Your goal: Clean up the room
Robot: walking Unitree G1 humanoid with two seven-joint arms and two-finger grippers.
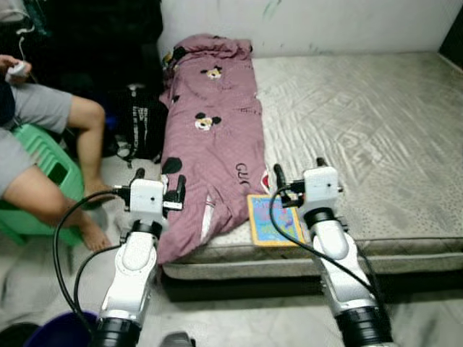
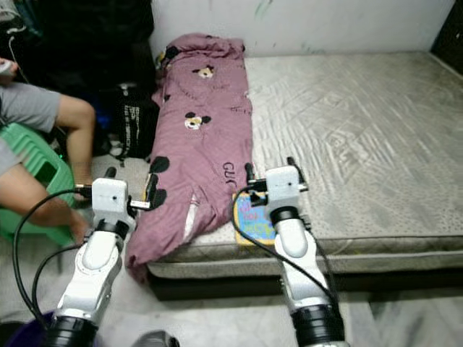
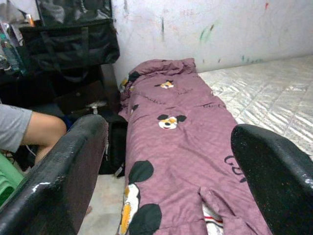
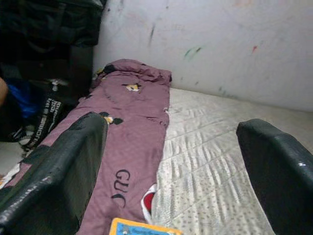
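A purple blanket point(image 1: 213, 137) printed with cartoon mice lies lengthwise along the left side of a bare grey mattress point(image 1: 362, 130), and its near end hangs over the front edge. A picture book point(image 1: 273, 220) with a yellow border lies flat at the mattress's front edge, just right of the blanket. My left gripper point(image 1: 160, 177) is open, held before the blanket's hanging end. My right gripper point(image 1: 299, 168) is open above the book, holding nothing. In the left wrist view the blanket point(image 3: 181, 142) lies between the two fingers point(image 3: 58, 176). The book's top edge point(image 4: 142, 228) appears in the right wrist view.
A person point(image 1: 43, 144) sits on a green stool point(image 1: 43, 166) at the left, feet on the floor near my left arm. A black bag point(image 1: 141, 119) stands between the person and the bed. A blue bucket point(image 1: 61, 329) sits by my left side. A white wall runs behind the mattress.
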